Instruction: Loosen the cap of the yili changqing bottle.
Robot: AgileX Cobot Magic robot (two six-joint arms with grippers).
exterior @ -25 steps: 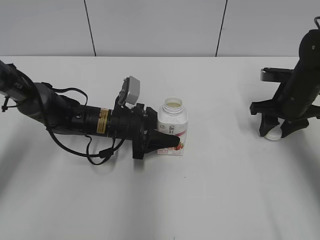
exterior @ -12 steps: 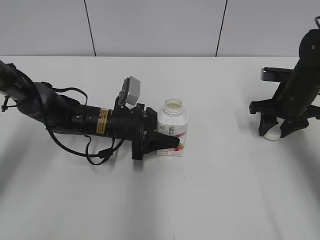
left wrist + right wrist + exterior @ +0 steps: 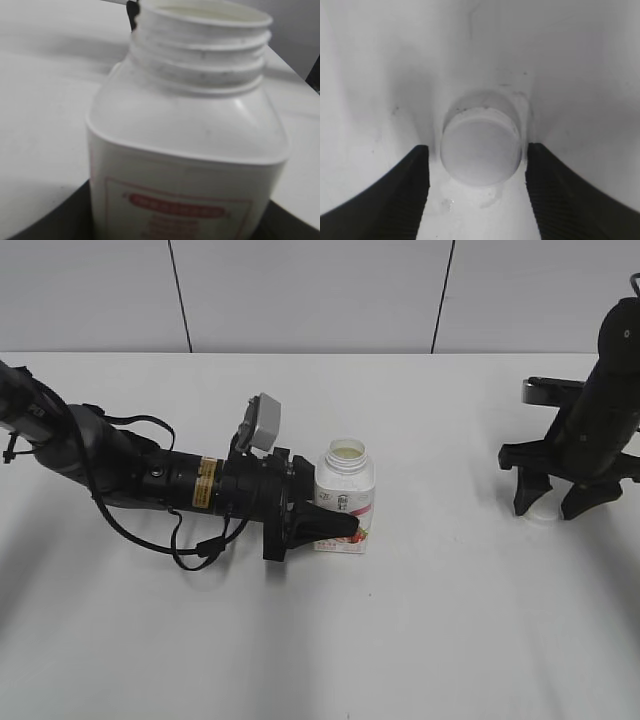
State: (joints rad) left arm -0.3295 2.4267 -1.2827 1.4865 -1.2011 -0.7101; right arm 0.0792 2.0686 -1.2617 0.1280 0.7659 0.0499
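Two arms: both low over the tabletop, one at 9 o'clock, one at 3 o'clock in the exterior view.
Tabletop: plain white, carrying bottle and cap well apart.
Left tool: lying sideways, pinching the yili changqing bottle low on its body; the left wrist view shows dark fingers either side of the label.
Bottle: upright just right of centre, neck open, bare threads showing; no cap on it.
Right tool: pointing down at 3 o'clock, fingers spread, a gap on each side of the cap.
Cap: lying flat on the tabletop between those fingers, touching neither as far as the right wrist view shows; a white sliver of it shows in the exterior view.
Step in hand: loosening looks done and more, since the cap is fully off and set down; this reads as the release.
Next move: probably lifting the right tool straight up clear of the cap, and the left one letting go without tipping the bottle.
Change from a second ago: the right tool's fingers have spread slightly, uncovering less of the cap between them; the bottle and left arm have stayed put.
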